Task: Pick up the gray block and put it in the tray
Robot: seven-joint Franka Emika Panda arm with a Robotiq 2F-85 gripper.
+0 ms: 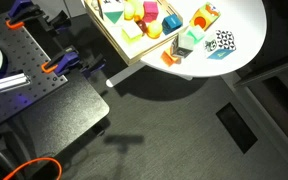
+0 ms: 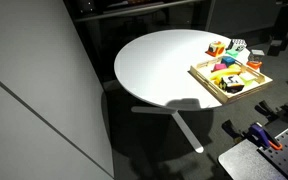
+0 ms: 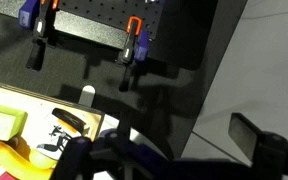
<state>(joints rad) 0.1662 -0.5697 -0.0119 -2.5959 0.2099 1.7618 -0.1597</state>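
Note:
The light wood tray (image 1: 114, 42) lies on the round white table (image 1: 246, 18) and holds several coloured blocks; it also shows in an exterior view (image 2: 206, 84) and at the lower left of the wrist view (image 3: 44, 103). Beside the tray stand an orange-and-yellow block (image 1: 204, 15), a pale green block (image 1: 189, 41) and a black-and-white patterned block (image 1: 224, 40). I cannot pick out a plain gray block at this size. My gripper (image 3: 134, 160) is only a dark blur at the bottom of the wrist view, above the floor off the tray's corner. Its jaws cannot be made out.
A black perforated bench (image 1: 34, 95) with orange and blue clamps (image 1: 54, 67) stands next to the table; it also shows in the wrist view (image 3: 132, 30). A dark floor vent (image 1: 234, 125) and an orange cable (image 1: 34, 168) lie on the grey carpet.

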